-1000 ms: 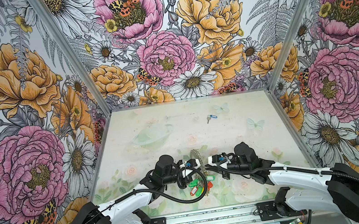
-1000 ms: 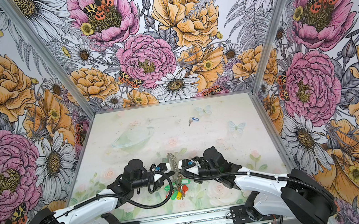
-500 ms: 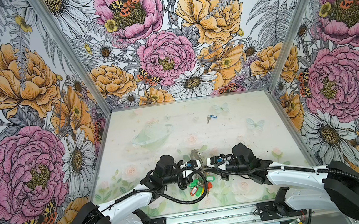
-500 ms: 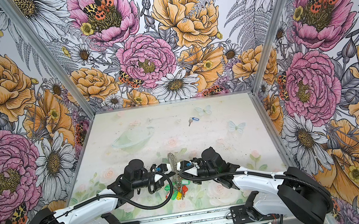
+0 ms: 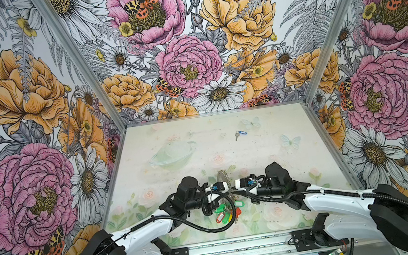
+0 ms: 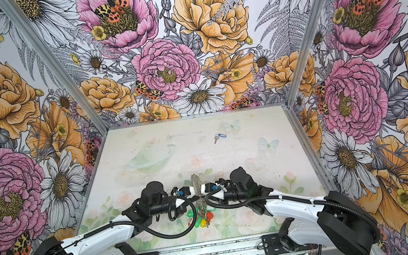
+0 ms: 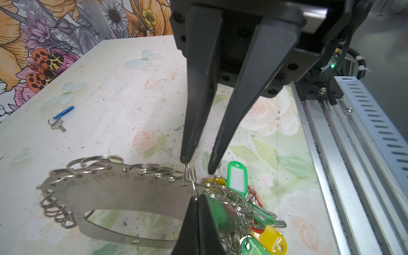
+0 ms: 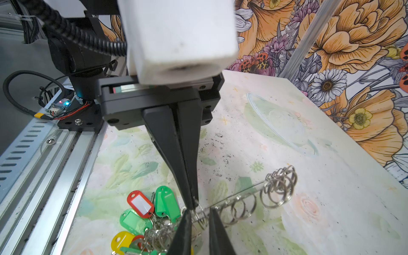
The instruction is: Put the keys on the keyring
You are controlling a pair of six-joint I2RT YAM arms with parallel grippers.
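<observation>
The keys [image 5: 240,134] [image 6: 219,137], one silvery key on a blue tag, lie alone at the far middle of the table, also seen in the left wrist view as the keys [image 7: 59,119]. The keyring [image 5: 223,178] [image 6: 195,182] stands on edge off the table between both arms near the front. In the left wrist view the keyring [image 7: 110,189] shows its flat band edged with wire rings. My left gripper [image 7: 196,199] is shut on a wire ring at its rim. My right gripper [image 8: 199,213] is open a little, and its fingers straddle small wire rings on the keyring [image 8: 242,194].
A bunch of keys with green, red and yellow tags [image 5: 227,213] [image 7: 254,220] [image 8: 143,212] hangs from the keyring's near end onto the table. An aluminium rail [image 5: 241,247] runs along the front edge. Flowered walls close in the left, right and back sides.
My right arm has edged slightly towards the keyring and its jaws stand a touch wider. The left arm, the keyring and the blue-tagged keys have not moved.
</observation>
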